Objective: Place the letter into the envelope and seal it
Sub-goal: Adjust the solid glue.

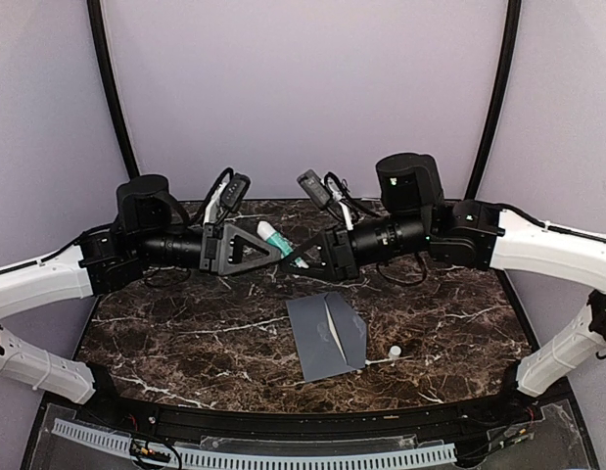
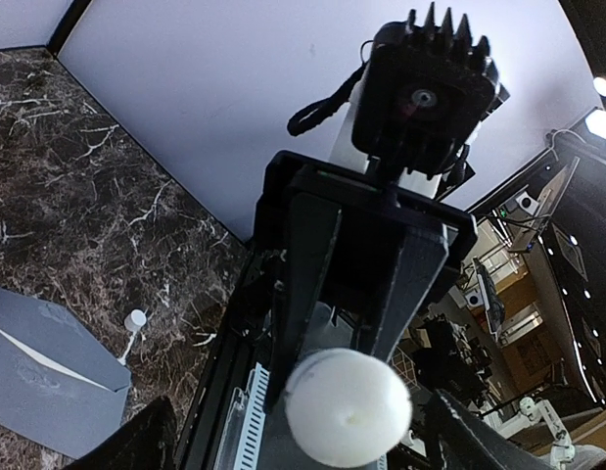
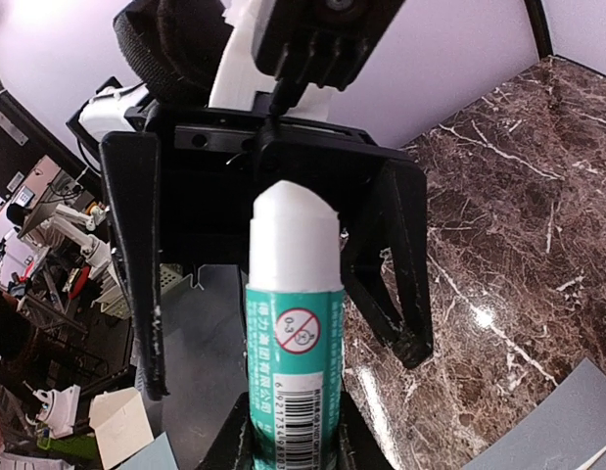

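The grey envelope (image 1: 327,333) lies flat on the dark marble table (image 1: 185,333), its flap open to the right; it also shows in the left wrist view (image 2: 48,372) and the right wrist view (image 3: 567,421). The letter is hidden. Both arms meet above the table's back. My right gripper (image 1: 307,255) (image 3: 295,441) is shut on the green body of a glue stick (image 1: 273,235) (image 3: 295,333). The stick's white top points at my left gripper (image 1: 258,245) (image 2: 307,436), which is open. Its fingers (image 3: 131,264) stand wide on either side of that white end (image 2: 349,406) without touching it.
A small white cap-like piece (image 1: 394,351) (image 2: 134,319) rests on the table just right of the envelope. Black frame posts (image 1: 112,88) rise at the back corners before the pale wall. A white slotted cable rail (image 1: 283,455) runs along the near edge.
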Tool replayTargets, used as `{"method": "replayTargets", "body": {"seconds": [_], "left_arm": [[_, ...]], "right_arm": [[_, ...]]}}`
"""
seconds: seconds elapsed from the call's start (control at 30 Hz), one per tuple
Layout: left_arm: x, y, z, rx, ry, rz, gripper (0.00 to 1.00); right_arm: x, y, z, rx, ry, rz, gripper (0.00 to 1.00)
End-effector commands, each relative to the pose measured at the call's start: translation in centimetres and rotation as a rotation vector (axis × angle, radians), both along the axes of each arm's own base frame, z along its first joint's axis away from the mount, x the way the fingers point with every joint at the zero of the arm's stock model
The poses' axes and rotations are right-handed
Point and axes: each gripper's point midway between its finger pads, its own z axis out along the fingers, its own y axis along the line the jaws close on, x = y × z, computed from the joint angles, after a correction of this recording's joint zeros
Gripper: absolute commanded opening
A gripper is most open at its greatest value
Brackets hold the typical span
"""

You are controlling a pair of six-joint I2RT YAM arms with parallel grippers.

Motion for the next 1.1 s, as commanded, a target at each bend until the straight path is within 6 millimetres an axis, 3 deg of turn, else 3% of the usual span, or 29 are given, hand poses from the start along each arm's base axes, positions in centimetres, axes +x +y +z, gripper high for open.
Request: {"method": "replayTargets", "body": {"seconds": [0.0,0.17,0.47,0.67,0.9,1.07], "left_arm": [[-0.8,-0.1,0.1,0.021,-0.012,-0.064,0.86],[-0.6,0.0,0.6,0.005,-0.010,-0.054,0.85],[-0.8,-0.6,0.4,-0.011,0.026,-0.102,0.55],[-0.8,-1.0,0.0,0.005,0.028,-0.126,0.46],[-0.7,-1.3,-0.4,0.015,0.042,-0.136,0.25],[-0.9,-1.4,-0.5,0.013,0.051,-0.152,0.21]], "right_arm": [[-1.2,-0.3,-0.1,-0.029,-0.015,0.079,0.12],[-1.4,-0.7,-0.5,-0.046,-0.004,0.087,0.11],[-1.5,-0.8,-1.3,-0.079,0.001,0.090,0.10],[-1.1,-0.9,-2.0,-0.103,-0.005,0.072,0.10],[-1.1,-0.9,-2.5,-0.129,-0.007,0.077,0.10],[-0.8,-1.0,-2.7,-0.145,-0.021,0.066,0.09]]}}
